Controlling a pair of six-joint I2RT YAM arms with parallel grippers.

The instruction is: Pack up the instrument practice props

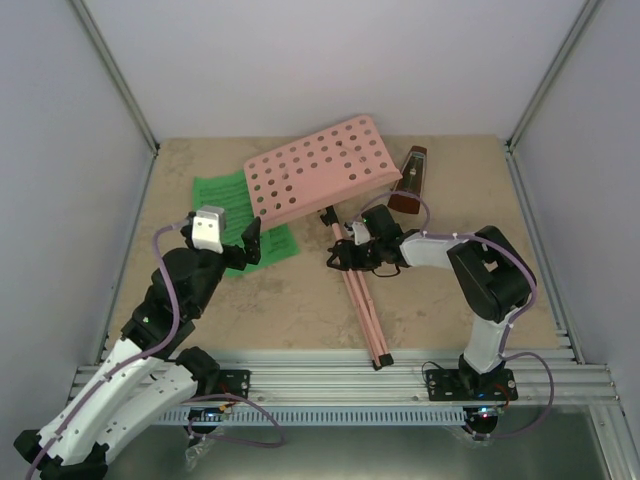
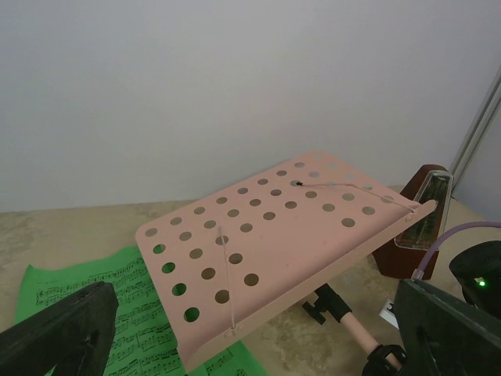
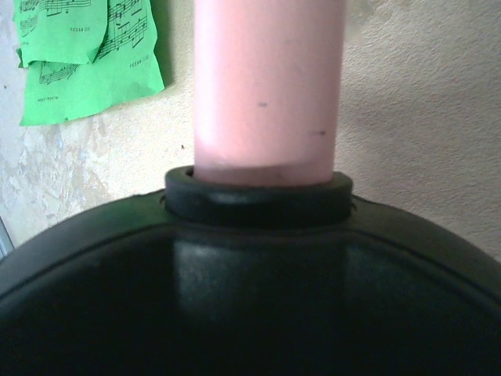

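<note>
Currently the right gripper [image 1: 343, 257] clamps the pole of the pink music stand [image 1: 320, 170], which lies tipped on the table [image 1: 280, 310]. Left gripper [image 1: 250, 243] is spread wide, over the green sheet-music pages [image 1: 222, 198]. Wooden metronome [image 1: 410, 180] stands upright just beside the stand's desk.

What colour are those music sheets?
The music sheets are bright green with black notes, clearest in the left wrist view.
</note>
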